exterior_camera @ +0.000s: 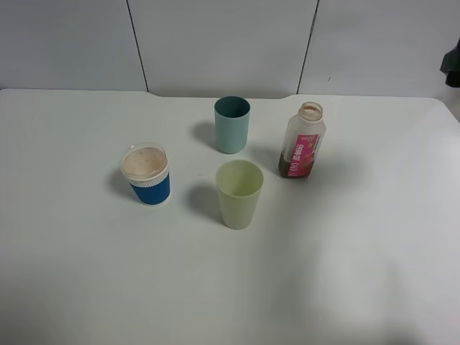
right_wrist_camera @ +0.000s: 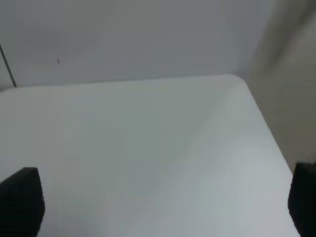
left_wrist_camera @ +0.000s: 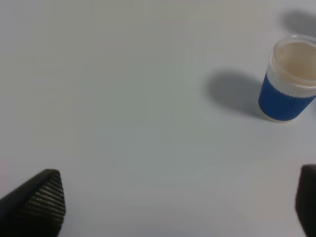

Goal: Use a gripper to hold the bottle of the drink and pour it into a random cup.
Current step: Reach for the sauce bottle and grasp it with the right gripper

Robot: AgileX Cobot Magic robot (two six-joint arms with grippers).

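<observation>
Left to right, here's what you've got. The left gripper [left_wrist_camera: 175,202] has its fingers spread wide with nothing between them, looking at bare table [exterior_camera: 359,273] and the blue paper cup [exterior_camera: 146,176], which is not your target. Mid-table stand the teal tumbler [exterior_camera: 232,124] and, nearer the camera, the pale yellow-green cup [exterior_camera: 239,194], mouth up and looking empty. Just right of both is the bottle [exterior_camera: 302,141], roughly level with the gap between them. It's standing upright, long axis vertical, open capless neck pointing at the ceiling, pink label facing the camera. The drink [exterior_camera: 296,169] sits low in it, only a dark band at the bottom.

The right gripper [right_wrist_camera: 163,202] is spread open and empty too, and its camera sees only the table corner and the wall (no bottle in that view at all).

So I'd say you're at step one, the reach, and nothing is held yet. The right arm looks like the natural pick. Swing it round to find the bottle, come in side-on across the squarish body below the neck, close firmly and keep it upright on the lift. With so little liquid, you'll likely need a steep tilt over the cup.
</observation>
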